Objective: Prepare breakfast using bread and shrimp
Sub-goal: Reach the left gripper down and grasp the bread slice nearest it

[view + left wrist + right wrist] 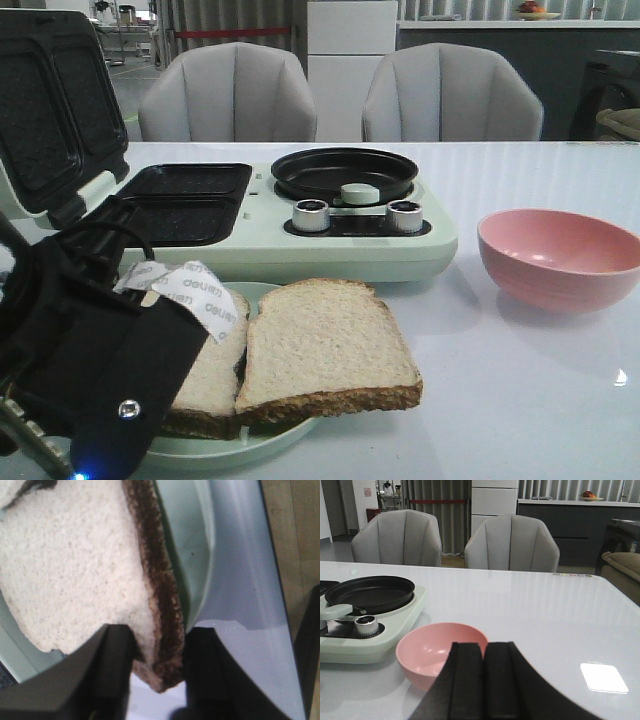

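- Progress, as judged: early. Both slices of bread (325, 350) lie on the pale-green plate (290, 437) at the counter's (520, 390) near edge; none sits in the breakfast maker (300, 215) behind.
- Sandwich plates (185, 200): dark, bare, lid (55, 100) raised. Round pan (345, 172): bare.
- Left end effector (159, 655): fingers set either side of the near slice's crust corner, close against it; whether it grips yet cannot be told. Likely step in hand: picking up this slice.
- Right end effector (482, 680): fingers pressed together, holding nothing, hanging just before the pink bowl (440, 652).
- Shrimp: not visible in any view; the bowl's inside shows nothing clear.
- Left to do, as judged: move bread to the maker, add shrimp.
- Bread, appearance: square, pale off-white porous crumb, dark brown rough crust. Slices side by side, edges touching; the right one overhangs the plate rim.
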Controlling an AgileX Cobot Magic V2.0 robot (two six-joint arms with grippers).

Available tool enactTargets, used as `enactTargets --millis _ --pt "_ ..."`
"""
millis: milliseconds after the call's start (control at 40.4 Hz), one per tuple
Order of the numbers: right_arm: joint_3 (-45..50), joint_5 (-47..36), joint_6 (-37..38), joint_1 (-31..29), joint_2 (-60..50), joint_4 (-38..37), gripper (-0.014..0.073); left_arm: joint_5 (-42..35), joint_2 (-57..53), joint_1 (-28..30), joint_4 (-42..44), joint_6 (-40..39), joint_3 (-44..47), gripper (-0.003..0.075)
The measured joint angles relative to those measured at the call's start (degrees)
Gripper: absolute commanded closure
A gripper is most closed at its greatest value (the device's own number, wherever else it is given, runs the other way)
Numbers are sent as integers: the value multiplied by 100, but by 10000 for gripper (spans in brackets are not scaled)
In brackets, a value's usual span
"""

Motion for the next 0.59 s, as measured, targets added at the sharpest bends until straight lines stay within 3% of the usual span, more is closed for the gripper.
enactTargets --millis 124,594 --pt "0 0 0 0 0 0 627 121 23 -13 -55 -15 0 685" --pt "0 0 0 0 0 0 627 732 -716 -400 -344 -73 -51 687"
